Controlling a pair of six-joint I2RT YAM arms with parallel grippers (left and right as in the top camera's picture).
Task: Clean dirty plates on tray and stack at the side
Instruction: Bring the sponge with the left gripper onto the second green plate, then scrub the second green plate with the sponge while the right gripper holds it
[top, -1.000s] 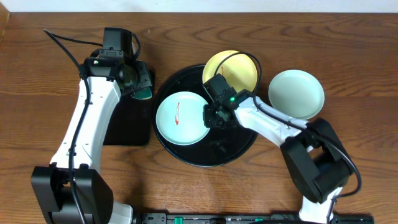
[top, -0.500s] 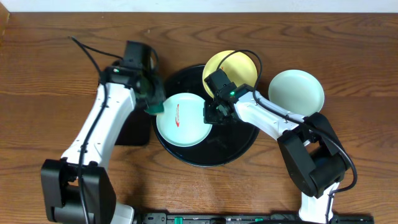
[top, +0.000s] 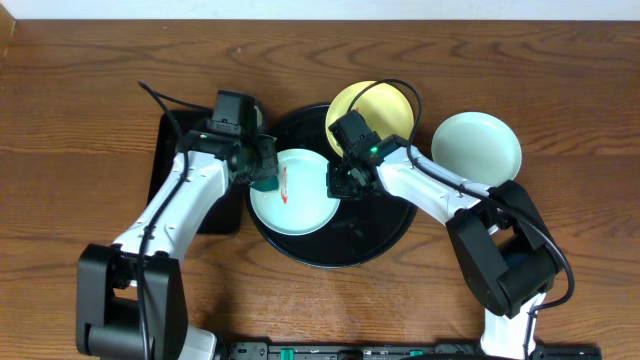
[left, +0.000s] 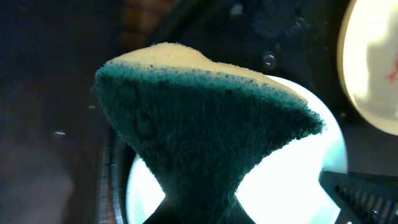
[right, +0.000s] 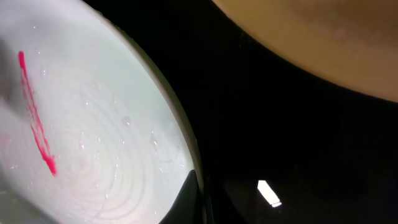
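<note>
Overhead, left fingers (top: 258, 172) clench a sponge (top: 266, 182) over the smeared mint plate (top: 300, 205) on the round tray (top: 385, 232), right fingers (top: 338, 187) at its rim, grip unclear; next, press and wipe the streak (top: 284, 183).

The left arm (top: 165, 215) and right arm (top: 430, 195) wear smooth white shells on their long links, with black joints and bulky black bases. A thin black cable (top: 390, 83) loops from each wrist. Both hands — left hand (top: 265, 180), right hand (top: 338, 188) — are black; a green light (top: 372, 154) glows on the right wrist.
</note>
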